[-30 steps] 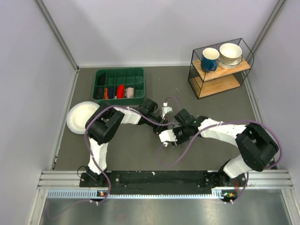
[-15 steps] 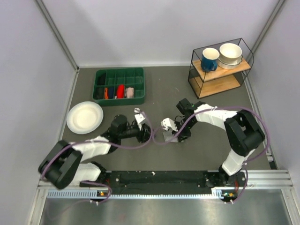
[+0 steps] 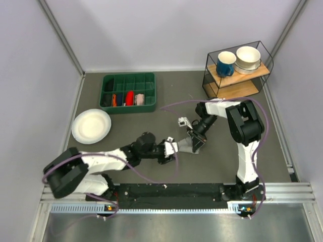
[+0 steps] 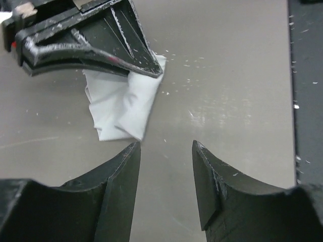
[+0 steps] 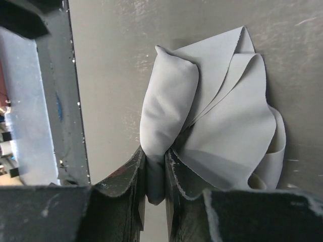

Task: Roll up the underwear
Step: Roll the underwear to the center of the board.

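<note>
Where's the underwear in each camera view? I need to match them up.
Top external: underwear near the centre, between the two arms' ends.
Left wrist: upper left, just past the open left tool.
Right wrist: centre right, one fold pinched at the bottom.
Shared landmark: the right tool, shut on the underwear, shows in all three views.

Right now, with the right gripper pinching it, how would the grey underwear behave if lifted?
Probably floppy: the underwear lies in loose, curling folds. Likely thin and light: the right gripper squeezes a fold nearly flat. Unpinched layers would probably sag open.
</note>
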Action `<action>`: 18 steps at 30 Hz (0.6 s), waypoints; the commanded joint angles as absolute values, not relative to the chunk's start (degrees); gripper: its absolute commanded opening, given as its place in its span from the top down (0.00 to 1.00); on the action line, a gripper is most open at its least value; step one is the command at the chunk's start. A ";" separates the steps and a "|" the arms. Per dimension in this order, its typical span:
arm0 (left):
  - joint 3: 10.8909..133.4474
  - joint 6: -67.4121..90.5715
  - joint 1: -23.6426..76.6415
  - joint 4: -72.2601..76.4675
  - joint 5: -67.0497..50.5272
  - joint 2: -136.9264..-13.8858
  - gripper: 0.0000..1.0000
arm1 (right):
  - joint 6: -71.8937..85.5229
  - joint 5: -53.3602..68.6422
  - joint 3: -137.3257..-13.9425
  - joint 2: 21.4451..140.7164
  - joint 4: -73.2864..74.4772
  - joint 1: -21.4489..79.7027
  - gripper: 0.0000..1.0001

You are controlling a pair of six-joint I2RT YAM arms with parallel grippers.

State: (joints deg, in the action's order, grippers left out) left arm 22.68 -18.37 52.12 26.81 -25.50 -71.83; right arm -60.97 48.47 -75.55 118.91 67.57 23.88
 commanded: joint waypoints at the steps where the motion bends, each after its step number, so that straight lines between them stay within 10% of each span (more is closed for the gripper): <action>1: 33.65 -29.16 54.93 17.94 -18.99 -81.19 0.49 | -60.73 50.10 -77.17 119.88 71.63 23.91 0.86; 12: 45.34 -34.63 57.13 11.43 -18.63 -95.88 0.48 | -60.29 49.48 -77.43 120.15 71.46 23.99 0.82; 18: 48.59 -34.54 57.83 7.57 -19.16 -99.66 0.64 | -60.21 49.13 -77.26 120.15 71.10 23.91 0.76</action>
